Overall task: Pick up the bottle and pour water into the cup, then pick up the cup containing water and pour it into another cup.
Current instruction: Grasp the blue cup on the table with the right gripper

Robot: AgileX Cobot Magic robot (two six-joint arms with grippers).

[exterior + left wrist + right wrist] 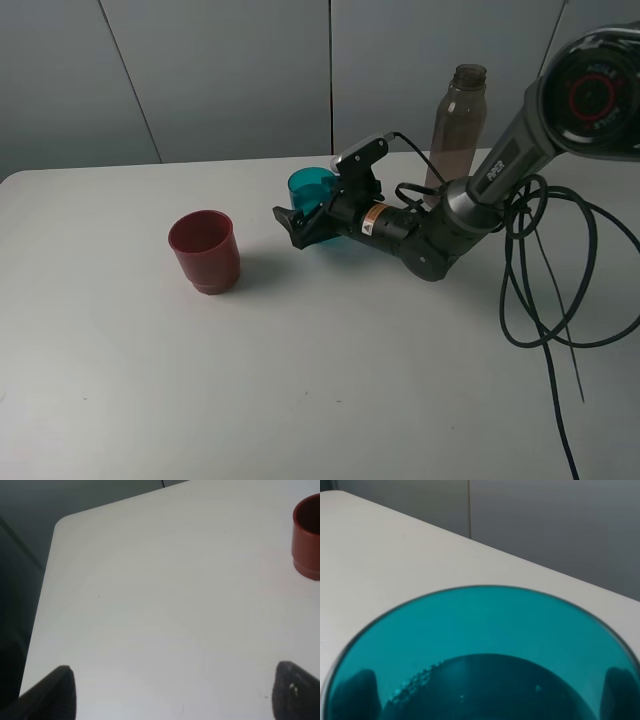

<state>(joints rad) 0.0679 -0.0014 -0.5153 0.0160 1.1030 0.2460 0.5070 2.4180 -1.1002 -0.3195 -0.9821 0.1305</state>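
Observation:
The teal translucent cup (310, 187) stands at the middle back of the white table. My right gripper (310, 215) reaches in from the right and its fingers sit against both sides of the cup. The right wrist view looks down into the cup (480, 645), with water low inside and both fingers (355, 695) showing dark through its wall. The tall smoky bottle (458, 125), uncapped, stands upright behind the right arm. The dark-red cup (205, 250) stands upright to the left, apart from the teal cup. It also shows in the left wrist view (307, 535). My left gripper (175, 692) is open and empty over bare table.
Black cables (560, 300) loop over the table's right side in front of the right arm. The white table (330, 380) runs to a rounded corner (62, 522) near the left gripper. Grey wall panels stand behind the table.

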